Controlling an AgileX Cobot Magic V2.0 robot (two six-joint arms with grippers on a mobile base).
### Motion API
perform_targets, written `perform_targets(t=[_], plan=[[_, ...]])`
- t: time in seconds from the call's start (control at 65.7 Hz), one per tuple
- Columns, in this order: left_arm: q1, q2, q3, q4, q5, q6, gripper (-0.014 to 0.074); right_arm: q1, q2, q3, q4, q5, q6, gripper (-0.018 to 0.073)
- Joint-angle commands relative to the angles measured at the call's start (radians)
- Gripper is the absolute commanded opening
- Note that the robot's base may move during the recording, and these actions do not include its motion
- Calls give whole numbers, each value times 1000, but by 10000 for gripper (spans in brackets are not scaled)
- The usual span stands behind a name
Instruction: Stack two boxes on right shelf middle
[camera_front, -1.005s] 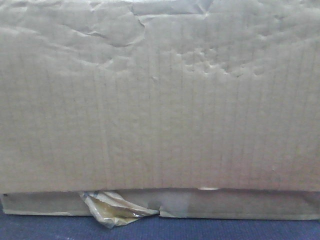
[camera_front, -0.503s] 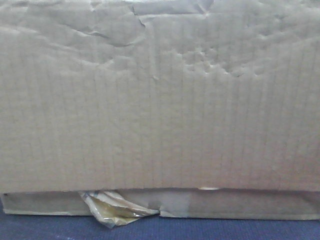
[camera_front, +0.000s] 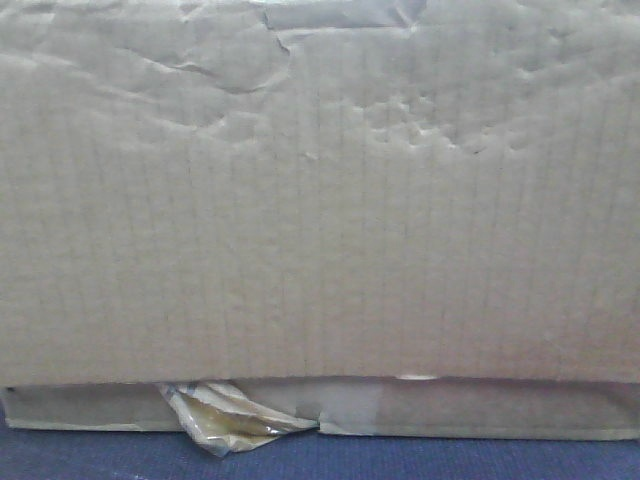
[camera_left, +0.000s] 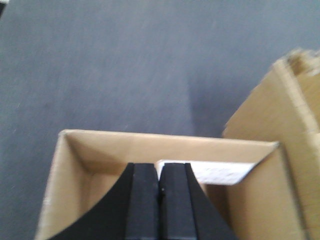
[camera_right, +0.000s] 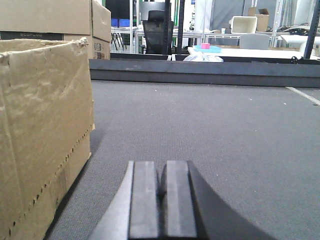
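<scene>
Left pincer (camera_left: 160, 200) sits at the bottom centre of its wrist view. Its two black pads are pressed together with only a hairline seam between them, and nothing is held. It hangs over an open box (camera_left: 170, 146) whose brown walls frame the lower half of the frame. A white label (camera_left: 220, 172) lies inside against the far wall, its print too blurred to read. At the right edge a second box (camera_left: 285, 125) stands just beside the open one, its top corner frayed. Both rest on the grey counter (camera_left: 125, 65).

From the front camera, a dented cardboard wall (camera_front: 320, 200) fills nearly the whole frame. A crumpled strip of tape (camera_front: 230, 420) peels away at its lower left.

Right pincer (camera_right: 160, 200), at the bottom centre of its own view, also has its pads brought together and is empty, low over the counter. A tall box (camera_right: 45, 135) stands at the left of the frame, apart from the pincer, with a perforated line along its lower side. In the upper left are stacked cartons (camera_right: 50, 17) bearing a small sticker (camera_right: 101, 47), too small to read. Far back stand a black chair (camera_right: 157, 25) and a white table (camera_right: 240, 51) carrying a blue tray (camera_right: 207, 49).
</scene>
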Motion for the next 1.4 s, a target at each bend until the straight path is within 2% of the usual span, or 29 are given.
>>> perform_targets(t=[0.0, 0.122, 0.259, 0.366, 0.518, 0.579, 0.64, 0.762, 0.944, 1.112, 1.234, 1.31, 1.386], plan=[[64, 45, -50, -94, 74, 135, -92, 1, -4, 0, -5, -19, 0, -164], [155, 82, -61, -94, 124, 154, -92, 1, -4, 0, -5, -19, 0, -164], [225, 86, -61, -42, 131, 154, -90, 1, -4, 0, -5, -19, 0, -164], [226, 90, -61, -5, 131, 154, -26, 1, -4, 0, -5, -19, 0, -164], [226, 114, -61, -9, 135, 154, 210, 1, -4, 0, -5, -19, 0, -164], [223, 132, -61, -14, 141, 154, 269, 1, -4, 0, -5, -19, 0, -164], [212, 153, -61, -14, 143, 154, 306, 1, -4, 0, -5, -19, 0, -164], [187, 200, -61, -8, 167, 181, 313, 1, -4, 0, -5, -19, 0, -164], [175, 281, -61, 15, 179, 183, 303, 1, -4, 0, -5, -19, 0, -164], [179, 339, -61, 13, 205, 183, 252, 1, -4, 0, -5, -19, 0, -164], [179, 347, -62, 8, 183, 183, 96, 1, -4, 0, -5, -19, 0, -164], [179, 347, -81, 8, 185, 182, -95, 1, -4, 0, -5, -19, 0, -164], [179, 347, -110, 8, 201, 182, -111, 1, -4, 0, -5, -19, 0, -164]])
